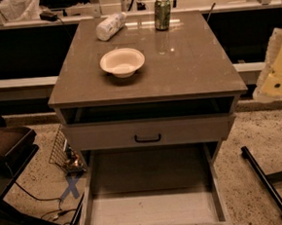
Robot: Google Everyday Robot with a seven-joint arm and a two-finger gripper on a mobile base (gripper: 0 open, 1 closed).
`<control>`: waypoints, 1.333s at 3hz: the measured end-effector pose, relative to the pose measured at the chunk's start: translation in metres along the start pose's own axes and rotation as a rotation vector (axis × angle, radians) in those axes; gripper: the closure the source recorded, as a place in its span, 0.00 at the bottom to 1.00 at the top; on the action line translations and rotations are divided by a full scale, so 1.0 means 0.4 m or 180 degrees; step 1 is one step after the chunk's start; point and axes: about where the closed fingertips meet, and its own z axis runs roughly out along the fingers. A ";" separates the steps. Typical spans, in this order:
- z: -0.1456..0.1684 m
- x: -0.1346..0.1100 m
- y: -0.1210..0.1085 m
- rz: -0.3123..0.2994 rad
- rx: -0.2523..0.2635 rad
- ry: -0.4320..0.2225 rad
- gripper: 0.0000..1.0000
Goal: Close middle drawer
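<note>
Middle drawer (153,208) is pulled far out at the front of the desk (201,75), pale wooden inside showing. Upper drawer (147,132) above it sits a little out. Bowl (122,62), can (162,13) and bottle (110,26) on top. Part of the arm in view at far right; whether that includes the gripper cannot tell, grip cannot tell.

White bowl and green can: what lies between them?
Only bare cabinet top between bowl and can, in the camera view. The arm is partly in view at the far right.

On the middle drawer (153,208) you lose the front face and handle past the bottom edge. The lowest drawer hides under it. Your arm (278,67) sits far right, cut by the edge.
</note>
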 end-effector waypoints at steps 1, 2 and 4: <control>0.000 0.000 0.000 0.0000 0.0000 0.0000 0.00; 0.003 0.012 0.003 0.0023 0.0063 0.0168 0.00; 0.112 0.161 0.098 -0.0089 0.0124 0.0257 0.00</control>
